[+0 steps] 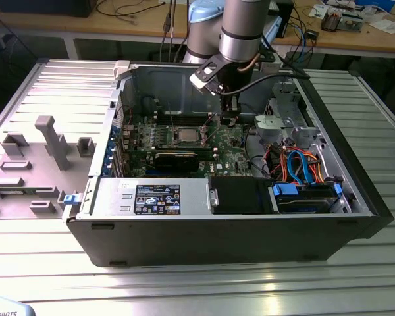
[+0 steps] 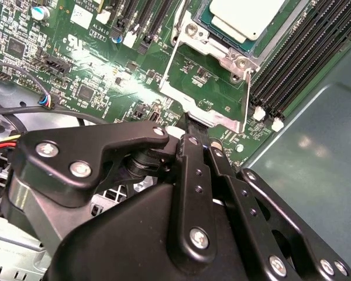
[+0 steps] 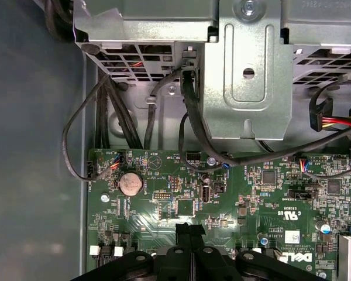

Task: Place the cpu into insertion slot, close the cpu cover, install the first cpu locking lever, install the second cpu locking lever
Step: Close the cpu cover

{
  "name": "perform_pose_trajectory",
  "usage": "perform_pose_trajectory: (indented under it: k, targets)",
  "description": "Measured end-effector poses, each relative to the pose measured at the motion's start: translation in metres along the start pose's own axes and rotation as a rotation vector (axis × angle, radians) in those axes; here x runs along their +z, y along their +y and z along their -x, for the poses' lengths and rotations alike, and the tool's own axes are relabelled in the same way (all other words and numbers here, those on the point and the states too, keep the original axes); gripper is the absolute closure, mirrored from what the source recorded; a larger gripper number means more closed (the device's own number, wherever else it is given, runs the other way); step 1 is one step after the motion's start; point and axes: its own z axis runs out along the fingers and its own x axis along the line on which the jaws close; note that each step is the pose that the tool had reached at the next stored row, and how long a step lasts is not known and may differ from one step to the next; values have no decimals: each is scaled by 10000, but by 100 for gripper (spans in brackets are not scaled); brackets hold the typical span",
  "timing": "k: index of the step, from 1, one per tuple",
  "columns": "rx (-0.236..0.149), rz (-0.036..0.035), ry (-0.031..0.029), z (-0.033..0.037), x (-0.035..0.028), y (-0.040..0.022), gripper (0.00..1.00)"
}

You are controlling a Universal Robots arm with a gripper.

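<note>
The cpu (image 2: 245, 17), with its silver-grey top, lies in the insertion slot (image 2: 194, 30) on the green motherboard; in the exterior view the cpu (image 1: 186, 136) sits mid-board. The cpu cover (image 2: 169, 67), a thin silvery frame, is swung open away from the slot, and the green board shows through its window. My gripper (image 2: 194, 126) is shut, its black fingertips together right at the cover's free edge. I cannot tell if they pinch it. In the exterior view the gripper (image 1: 227, 118) hangs just to the exterior view's right of the slot. The first wrist view shows the shut gripper (image 3: 190, 229) low over the board.
The open computer case (image 1: 355, 197) lies on a slatted metal table. A long black expansion card (image 1: 178, 158) sits in front of the slot, and memory slots (image 2: 298, 64) run beside it. A metal drive cage (image 3: 245, 76), bundled cables (image 1: 303, 168) and a power supply (image 1: 151, 197) crowd the case.
</note>
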Motion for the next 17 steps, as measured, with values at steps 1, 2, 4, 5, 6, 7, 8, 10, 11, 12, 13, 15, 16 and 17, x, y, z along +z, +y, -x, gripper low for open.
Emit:
perform_pose_trajectory:
  k: [1,2,4,5,6,7,8,10,11,12,13,15,16,17]
  targets:
    - [0,0,0,0,1,-3,89]
    - [0,0,0,0,1,-4,89]
    - [0,0,0,0,1,-8,89]
    - [0,1,0,0,2,-10,89]
    - [0,0,0,0,2,-13,89]
    - [0,0,0,0,3,-16,89]
    - [-1,0,0,0,3,-17,89]
    - [1,1,0,0,5,-23,89]
    - [1,0,0,0,5,-29,89]
    - [1,0,1,-1,6,-34,89]
    - [0,0,0,-1,7,-43,89]
    - [0,1,0,-1,8,-57,89]
    - [0,0,1,-1,8,-61,89]
    - [0,0,1,-1,9,-64,89]
